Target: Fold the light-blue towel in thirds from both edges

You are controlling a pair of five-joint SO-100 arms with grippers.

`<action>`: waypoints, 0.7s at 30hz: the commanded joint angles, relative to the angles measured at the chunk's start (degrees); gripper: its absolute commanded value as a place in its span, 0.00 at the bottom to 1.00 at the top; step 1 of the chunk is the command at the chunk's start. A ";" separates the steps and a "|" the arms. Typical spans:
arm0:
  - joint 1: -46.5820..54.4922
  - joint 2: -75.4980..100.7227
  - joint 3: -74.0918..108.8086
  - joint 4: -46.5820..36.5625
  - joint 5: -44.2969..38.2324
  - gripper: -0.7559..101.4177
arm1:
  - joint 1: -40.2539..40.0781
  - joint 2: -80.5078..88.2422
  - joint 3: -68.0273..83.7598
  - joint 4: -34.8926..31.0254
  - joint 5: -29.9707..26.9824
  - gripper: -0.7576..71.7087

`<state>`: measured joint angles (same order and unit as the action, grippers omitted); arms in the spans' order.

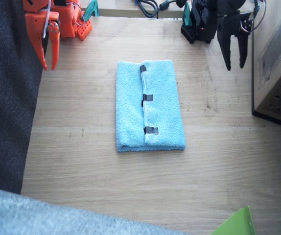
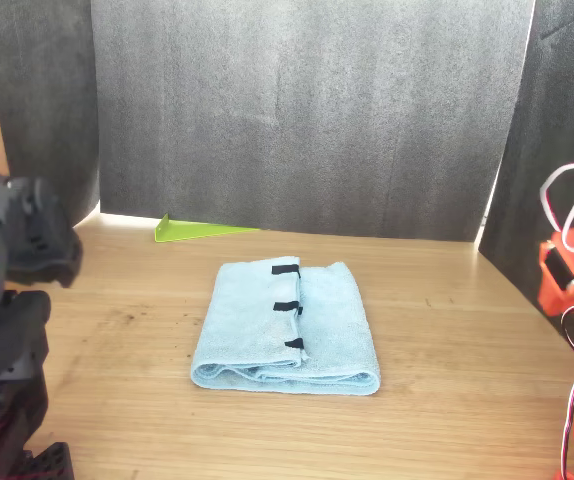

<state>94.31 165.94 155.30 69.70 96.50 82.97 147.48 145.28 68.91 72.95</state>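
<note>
No legible writing; label on cardboard box [image 1: 277, 58] too blurred to read. Left arm black, raised at table's [image 1: 228, 161] far corner, left gripper [image 1: 235, 62] pointing down, fingers parted a little, gripping nothing. Right arm orange, drawn back likewise, right gripper [image 1: 49, 62] hanging with jaws slightly apart, empty. Light-blue towel [image 1: 149, 106] flat mid-table, folded, top flap's edge with three black tape strips [image 1: 148, 98] running down its middle. Green sheet [image 2: 202, 231] at near edge
</note>
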 commanded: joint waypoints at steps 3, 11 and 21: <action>-0.18 1.85 0.18 0.79 0.35 0.23 | 1.41 14.15 5.63 0.09 3.52 0.01; -1.23 16.00 4.04 6.06 -0.88 0.22 | 0.62 28.74 12.22 3.96 3.87 0.01; -1.85 16.17 4.04 6.15 -0.70 0.20 | -1.23 33.05 14.15 4.48 9.14 0.01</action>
<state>91.93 181.76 159.43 74.88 95.19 83.06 179.65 159.26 72.77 79.72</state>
